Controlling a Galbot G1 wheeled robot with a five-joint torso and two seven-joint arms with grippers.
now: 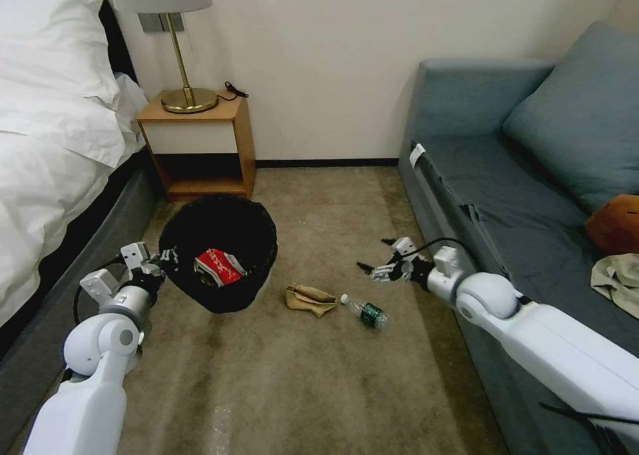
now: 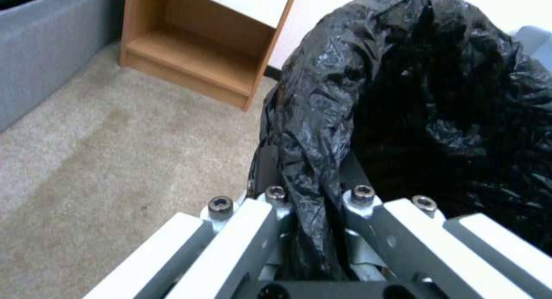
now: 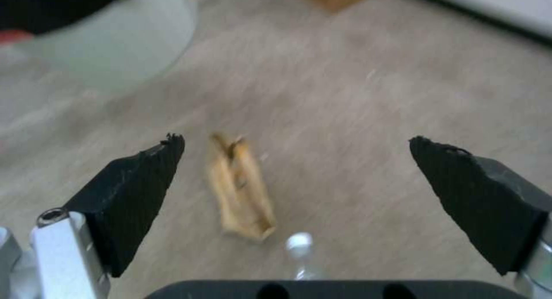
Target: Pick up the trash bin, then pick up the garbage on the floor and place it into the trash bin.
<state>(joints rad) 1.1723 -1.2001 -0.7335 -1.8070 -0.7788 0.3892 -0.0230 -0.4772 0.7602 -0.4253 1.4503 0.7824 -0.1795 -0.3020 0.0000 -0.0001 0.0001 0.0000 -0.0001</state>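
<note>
My left gripper (image 1: 166, 257) is shut on the rim of the trash bin (image 1: 219, 252), holding it tilted above the floor (image 1: 299, 375); the black liner (image 2: 313, 161) is pinched between its fingers. A red snack wrapper (image 1: 217, 267) lies inside the bin. On the carpet lie a crumpled tan paper bag (image 1: 309, 299) and a clear bottle with a green label (image 1: 365, 310). My right gripper (image 1: 374, 257) hangs open just above and right of them, nothing between its fingers. Its wrist view has the paper bag (image 3: 240, 190) and the bottle cap (image 3: 300, 242) between the black pads (image 3: 135, 191).
A bed (image 1: 46, 149) runs along the left, a wooden nightstand (image 1: 200, 142) with a brass lamp (image 1: 181, 49) stands at the back wall. A grey sofa (image 1: 526, 175) on the right carries a brown plush toy (image 1: 616, 223) and a beige garment (image 1: 619, 279).
</note>
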